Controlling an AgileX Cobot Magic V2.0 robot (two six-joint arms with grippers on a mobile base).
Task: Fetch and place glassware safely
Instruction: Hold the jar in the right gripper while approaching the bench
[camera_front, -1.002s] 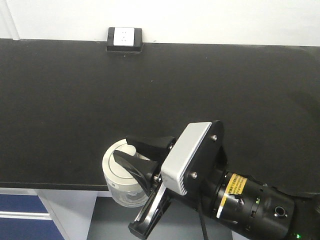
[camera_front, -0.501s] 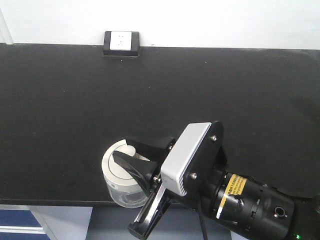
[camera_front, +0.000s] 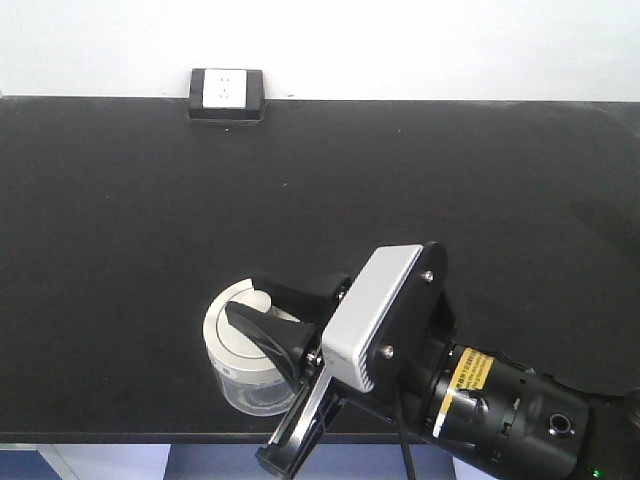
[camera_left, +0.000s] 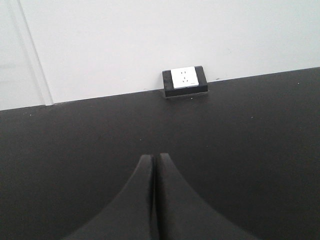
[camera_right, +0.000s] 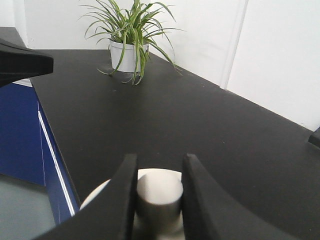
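Right gripper (camera_front: 250, 298) reaches in from the near right, its black fingers (camera_right: 127, 190) clamped on either side of the knob (camera_right: 159, 192) atop the cream lid (camera_front: 225, 335). Grasping the jar (camera_front: 238, 378) by that knob. Jar is clear glass, squat, upright, over the near edge of the black table (camera_front: 150, 200), left of centre. Resting or lifted: cannot tell.

Left gripper (camera_left: 152, 165): jaws pressed together, nothing between them, above bare tabletop, pointing at the far wall (camera_left: 150, 40).

White socket (camera_front: 227, 92) in a black frame sits at the table's far edge. Potted plant (camera_right: 131, 35) stands on the table, well apart from the jar.
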